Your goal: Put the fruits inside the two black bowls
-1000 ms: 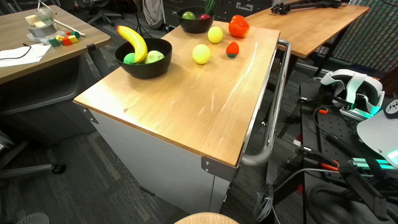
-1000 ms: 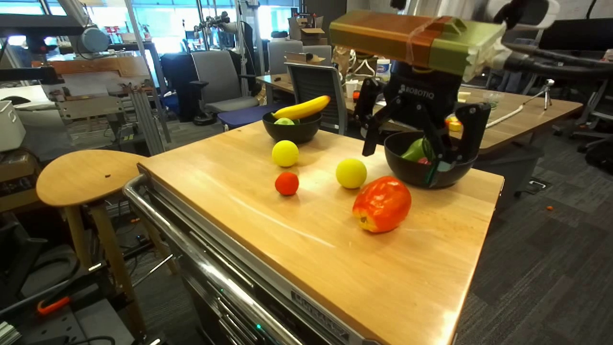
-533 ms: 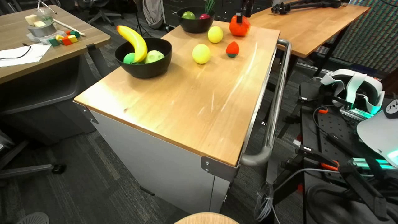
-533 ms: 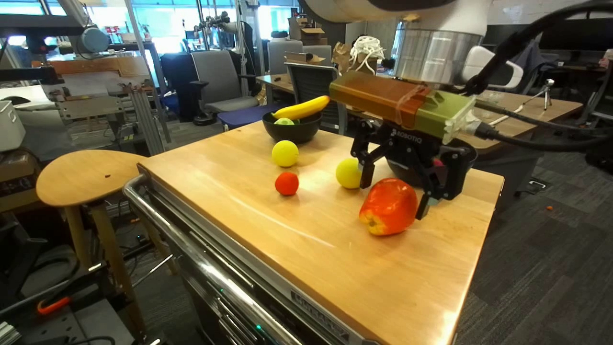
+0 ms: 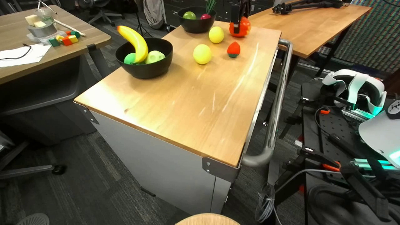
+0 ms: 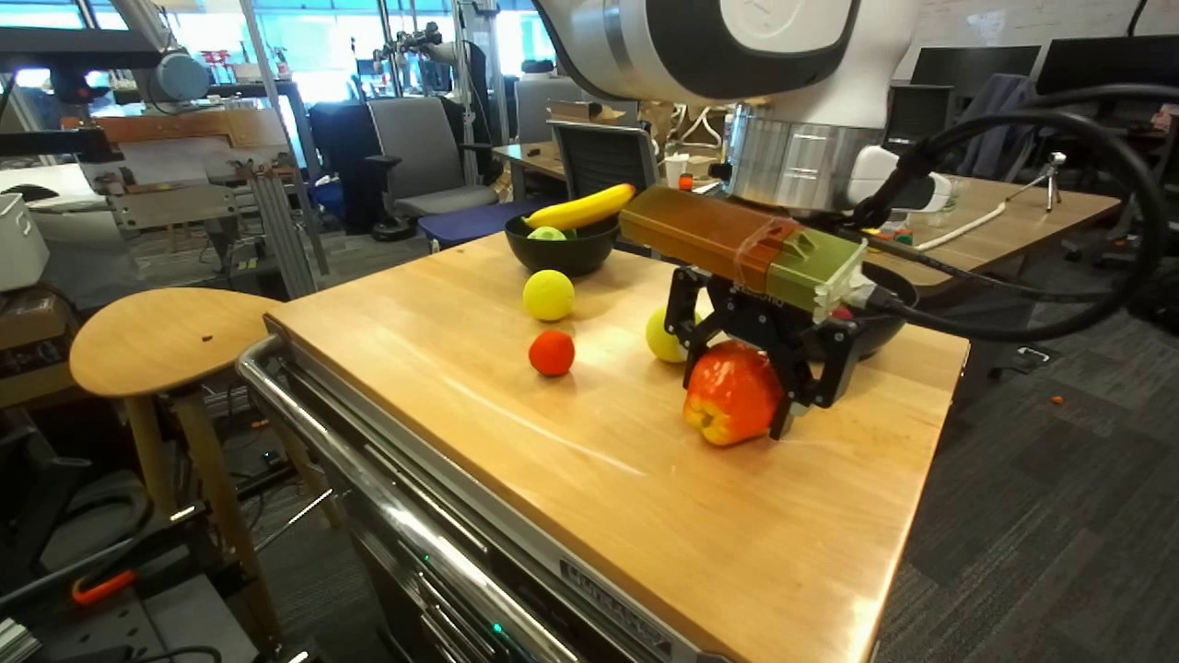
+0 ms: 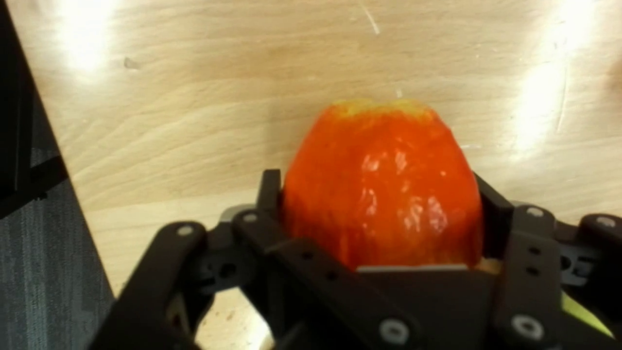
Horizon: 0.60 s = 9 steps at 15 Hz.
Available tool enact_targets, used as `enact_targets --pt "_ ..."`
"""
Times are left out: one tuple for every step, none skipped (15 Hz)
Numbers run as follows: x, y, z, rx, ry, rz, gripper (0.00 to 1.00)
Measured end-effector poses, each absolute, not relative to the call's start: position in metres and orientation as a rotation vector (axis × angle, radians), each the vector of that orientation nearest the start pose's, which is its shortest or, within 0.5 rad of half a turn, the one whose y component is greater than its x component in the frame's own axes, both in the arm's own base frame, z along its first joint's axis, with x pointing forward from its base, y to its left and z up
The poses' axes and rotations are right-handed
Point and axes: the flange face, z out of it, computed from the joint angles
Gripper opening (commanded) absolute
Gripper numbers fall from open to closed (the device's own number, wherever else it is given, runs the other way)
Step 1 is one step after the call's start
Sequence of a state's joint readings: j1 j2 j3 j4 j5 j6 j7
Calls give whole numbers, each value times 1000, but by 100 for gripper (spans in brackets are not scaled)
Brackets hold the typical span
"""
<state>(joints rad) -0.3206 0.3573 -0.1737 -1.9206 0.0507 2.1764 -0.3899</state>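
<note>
My gripper (image 6: 737,403) is down around the large red-orange fruit (image 6: 726,389) on the wooden top. In the wrist view its black fingers (image 7: 270,188) press both sides of that fruit (image 7: 379,165); whether it is lifted, I cannot tell. One black bowl (image 5: 147,72) holds the banana (image 5: 136,43) and green balls (image 5: 155,57). A second black bowl (image 5: 196,28) contains a green ball (image 5: 189,15) and a pinkish-red item with green stalks (image 5: 205,16); the gripper partly hides this bowl in an exterior view. Two yellow balls (image 6: 549,295) (image 6: 661,337) and a small red fruit (image 6: 552,354) lie loose.
A metal handle bar (image 6: 387,497) runs along one long side of the wooden cart top (image 6: 589,525). Beside it stands a round stool (image 6: 175,341). The arm's black cable (image 6: 1013,333) loops over the partly hidden bowl's side.
From beside the second bowl, my gripper has come down over the red-orange fruit, and its fingers have drawn in against it. The fruit has shifted slightly. The other fruits have not moved.
</note>
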Motion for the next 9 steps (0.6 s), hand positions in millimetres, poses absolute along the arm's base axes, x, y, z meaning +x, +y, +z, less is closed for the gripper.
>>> enact_targets --pt "541 -284 302 -3111 198 145 59" --pt "542 -284 304 -3112 198 139 59" --pt "542 -284 309 -3114 195 131 59" --pt "544 -282 319 -3107 187 111 59" --pt "546 -279 336 -3090 176 74 59" --pt "549 -275 359 -3061 169 12 59" --pt "551 -271 386 -3027 170 -62 59" --pt "554 -268 414 -2990 175 -137 59" --pt "556 -267 443 -2954 182 -212 59"
